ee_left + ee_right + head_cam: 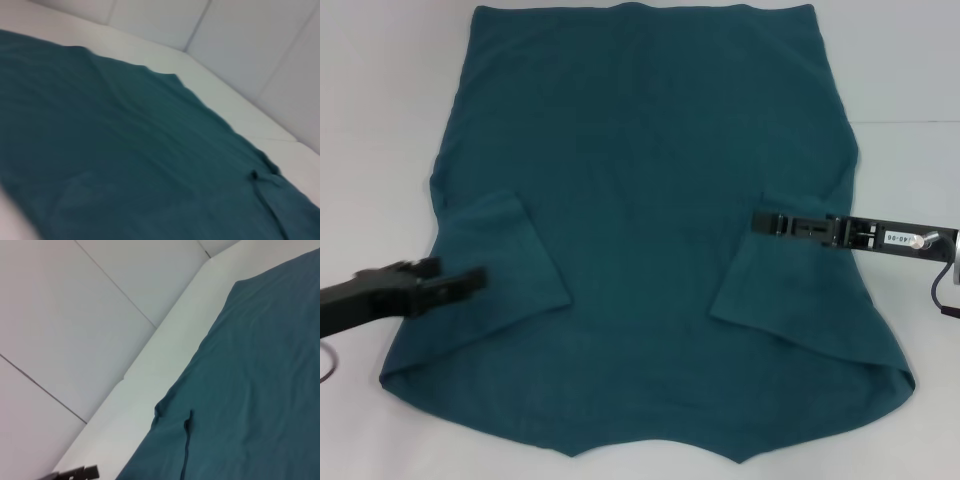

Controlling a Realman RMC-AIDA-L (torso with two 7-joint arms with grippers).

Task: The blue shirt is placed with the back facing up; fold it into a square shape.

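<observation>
The blue shirt point(640, 200) lies spread flat on the white surface point(380, 100), plain side up, both sleeves folded inward. The left tool point(470, 280) hovers over the left sleeve near the front; it is open. The right tool point(765, 222) reaches over the right sleeve, likewise open.

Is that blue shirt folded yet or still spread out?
Partly folded: the blue shirt lies flat, but both sleeves are turned inward over its body.

Right arm's small white label point(898, 238) reads roughly "48-00".
</observation>
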